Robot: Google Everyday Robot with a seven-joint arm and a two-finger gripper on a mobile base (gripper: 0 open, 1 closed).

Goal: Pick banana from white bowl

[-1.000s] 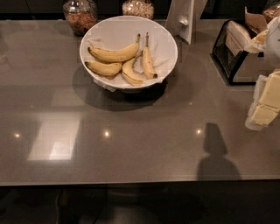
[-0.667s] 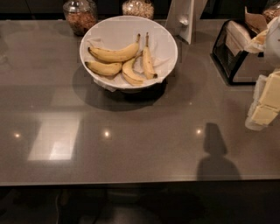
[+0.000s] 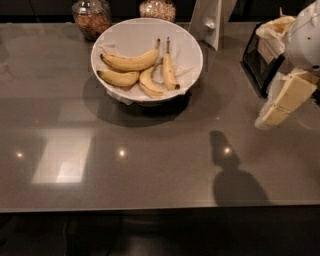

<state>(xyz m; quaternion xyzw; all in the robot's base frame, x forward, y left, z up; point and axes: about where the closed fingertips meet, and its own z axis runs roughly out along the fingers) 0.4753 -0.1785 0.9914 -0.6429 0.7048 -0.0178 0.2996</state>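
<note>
The long, gently curved yellow banana [image 3: 132,62] lies across the back of the wide white paper-lined bowl [image 3: 135,34], above three shorter bananas. The bowl sits at the rear of the grey glossy counter [image 3: 150,165], just in front of two glass jars [image 3: 91,17]. The robot's cream-coloured hand [image 3: 272,114] hangs over the counter's right edge, well apart from the bowl; it is open.

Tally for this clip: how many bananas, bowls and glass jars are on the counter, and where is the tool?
Yellow bananas, all in the bowl: 4
Round white paper-lined bowl: 1
Glass jars, behind the bowl: 2
Total: 7
Cream-coloured tool: at the right edge, above the grey counter, away from the bowl.
</note>
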